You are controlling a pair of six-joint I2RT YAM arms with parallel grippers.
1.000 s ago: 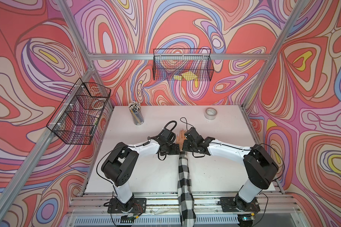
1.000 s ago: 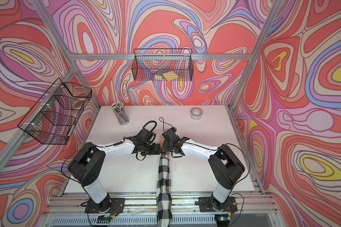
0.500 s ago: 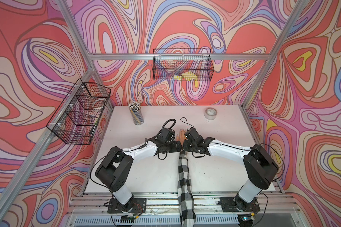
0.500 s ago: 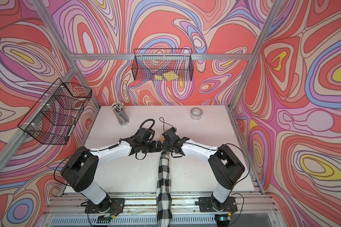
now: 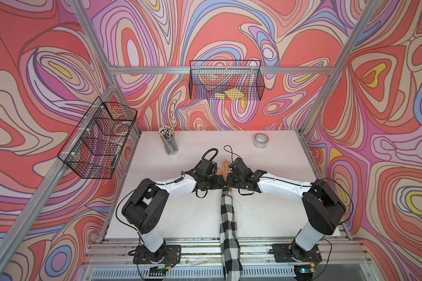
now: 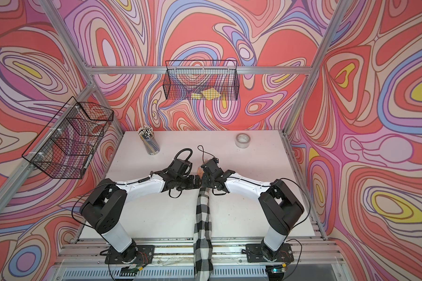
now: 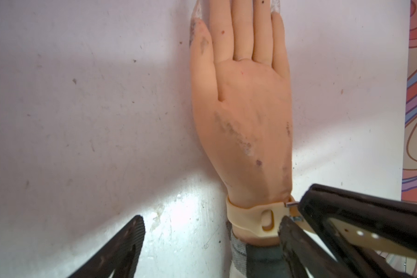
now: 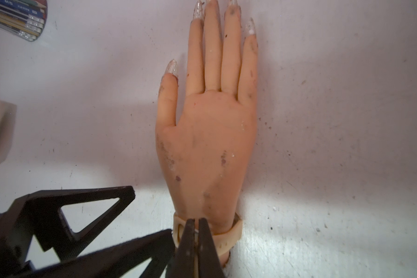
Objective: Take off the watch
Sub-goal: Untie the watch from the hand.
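At the mannequin wrist (image 7: pixel 253 192) our right gripper (image 8: pixel 195 231) pinches the watch (image 7: pixel 250 211) strap, left gripper (image 7: pixel 210 219) open; strap seems light, soft: we'd grip beside the buckle (image 7: pixel 289 205)

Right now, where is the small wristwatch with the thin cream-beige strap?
In both wrist views, the watch circles the wrist of the flesh-coloured mannequin hand; the right gripper is shut on its strap, the open left gripper close by.
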